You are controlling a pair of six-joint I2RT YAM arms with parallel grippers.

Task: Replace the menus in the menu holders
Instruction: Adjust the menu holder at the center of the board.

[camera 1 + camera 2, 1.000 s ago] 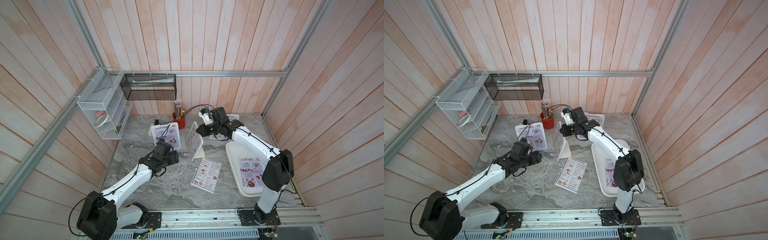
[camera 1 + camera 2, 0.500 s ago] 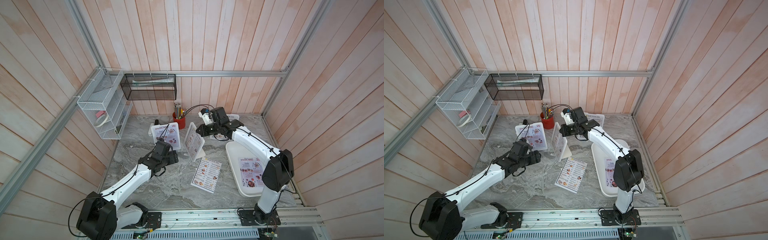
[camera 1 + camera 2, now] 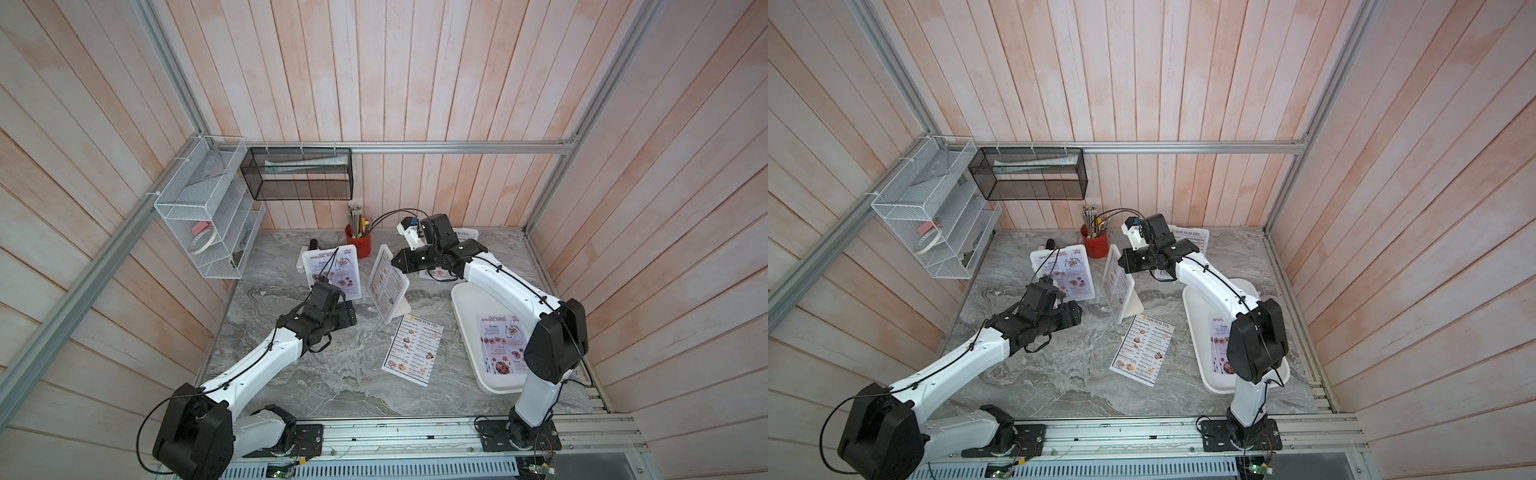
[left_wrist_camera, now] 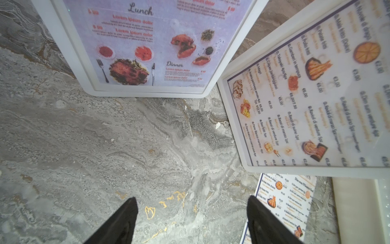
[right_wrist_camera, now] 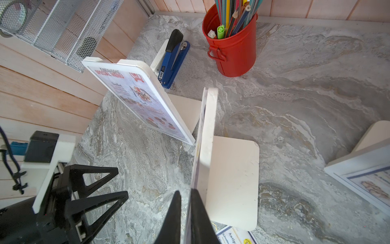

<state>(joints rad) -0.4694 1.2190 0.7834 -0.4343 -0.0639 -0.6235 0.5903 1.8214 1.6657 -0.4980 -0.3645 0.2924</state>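
Three white menu holders stand at the back of the table. The left holder [image 3: 309, 266] shows a lilac SPECIAL MENU [image 4: 147, 42]. The middle holder [image 3: 400, 309] carries a DIM SUM INN menu [image 4: 306, 95]. My right gripper [image 5: 186, 191] sits at the middle holder's top edge [image 5: 209, 126], shut on the thin sheet edge at its front. The third holder [image 3: 467, 235] stands behind my right arm. My left gripper [image 4: 192, 199] hovers low over bare table in front of the two holders, open and empty. A loose DIM SUM INN menu [image 3: 413, 349] lies flat.
A large white tray [image 3: 465, 316] at the right holds a SPECIAL MENU sheet [image 3: 500, 349]. A red pencil cup [image 5: 232, 48] and a blue stapler [image 5: 173, 57] stand behind the holders. A white wire rack [image 3: 208, 216] and a black mesh basket [image 3: 299, 178] hang on the walls.
The middle holder has turned so that more of its face shows toward my left arm, with my right gripper staying at its top edge. My left arm has barely moved.
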